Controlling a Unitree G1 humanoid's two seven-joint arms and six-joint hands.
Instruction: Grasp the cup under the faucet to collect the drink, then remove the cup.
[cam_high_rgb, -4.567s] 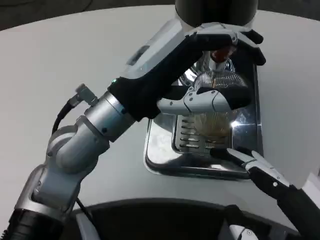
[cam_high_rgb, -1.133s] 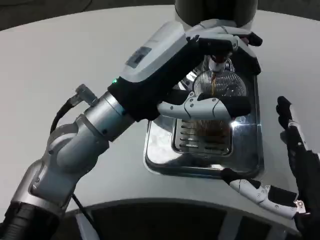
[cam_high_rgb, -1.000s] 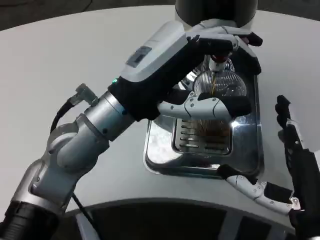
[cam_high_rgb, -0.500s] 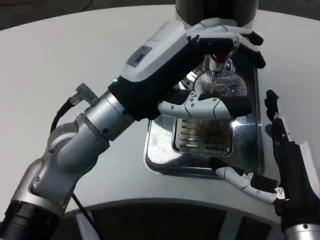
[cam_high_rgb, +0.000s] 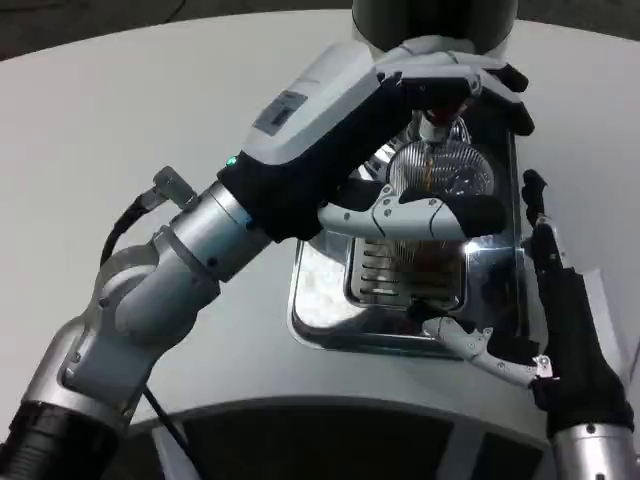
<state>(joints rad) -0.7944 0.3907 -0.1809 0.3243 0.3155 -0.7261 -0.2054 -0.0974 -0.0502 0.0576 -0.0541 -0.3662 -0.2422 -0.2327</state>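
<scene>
- The clear ribbed plastic cup (cam_high_rgb: 432, 215) stands on the slotted metal grate (cam_high_rgb: 385, 275) of the shiny steel drip tray (cam_high_rgb: 320, 305), toward the tray's far edge, holding brown liquid.
- A thin brown stream falls into it from the faucet (cam_high_rgb: 432, 128) of the dark dispenser (cam_high_rgb: 435, 18).
- The left hand (cam_high_rgb: 425, 140) reaches over the tray; its upper fingers (cam_high_rgb: 470, 75) press the faucet area and its thumb lies across the cup's front.
- The right hand (cam_high_rgb: 540, 320) hovers at the tray's right edge, fingers spread, holding nothing.

Clear ribbed cup (cam_high_rgb: 440, 172), brown drink (cam_high_rgb: 432, 262), shiny silver tray (cam_high_rgb: 318, 300)
</scene>
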